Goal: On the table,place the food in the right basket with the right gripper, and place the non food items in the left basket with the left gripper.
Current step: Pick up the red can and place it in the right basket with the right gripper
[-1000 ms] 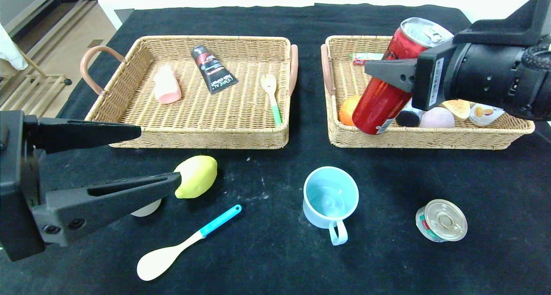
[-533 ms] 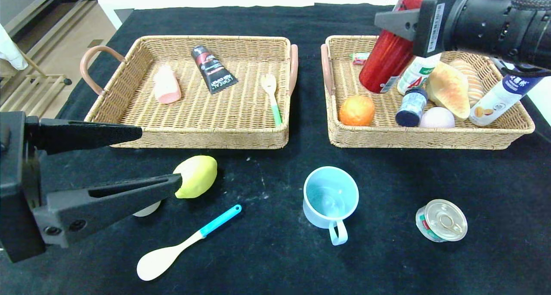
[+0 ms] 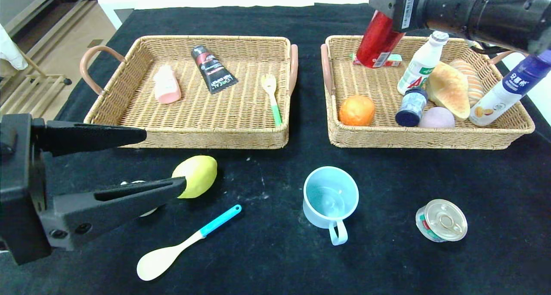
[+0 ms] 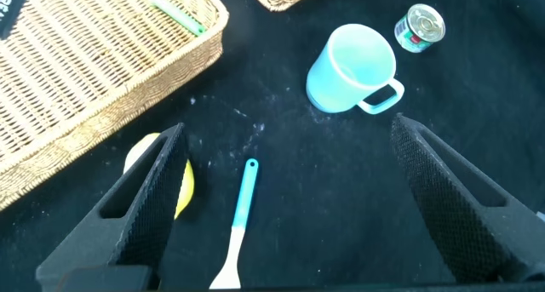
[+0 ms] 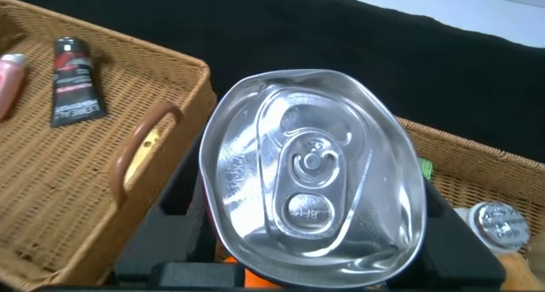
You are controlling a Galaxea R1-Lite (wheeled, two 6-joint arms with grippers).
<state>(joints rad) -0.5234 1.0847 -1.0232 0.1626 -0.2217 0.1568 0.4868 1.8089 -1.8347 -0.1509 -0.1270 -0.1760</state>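
Your right gripper [image 3: 381, 4] is clamped on the red can [image 3: 378, 43], which hangs tilted over the far left corner of the right basket [image 3: 430, 138], its lower end just above a small flat packet [image 3: 394, 60] by the far wall; from the right wrist you see only the can's dented silver top [image 5: 313, 186] pinched between the jaws.

Already in that basket: an orange [image 3: 356, 110] near the left wall; a dark small jar [image 3: 411, 107]; a pale purple round item [image 3: 437, 117]; a bread roll [image 3: 448, 90]; a white bottle [image 3: 422, 63] leaning just right of the can; a blue-capped bottle [image 3: 506, 90] leaning on the right side.

Your left gripper [image 3: 144, 161] hovers at the near left with fingers spread wide and nothing between them; the lower finger overlaps the lemon [image 3: 196, 176] and hides most of a small white object [image 3: 148, 211] behind it.

Loose on the black table [image 3: 275, 252]: a spoon with a blue handle [image 3: 185, 243]; a light blue mug [image 3: 330, 202], handle toward you; a tin can [image 3: 441, 220] near right.

The left basket [image 3: 198, 133] holds a pink bottle [image 3: 166, 85], a black tube [image 3: 212, 69] and a fork [image 3: 272, 97].
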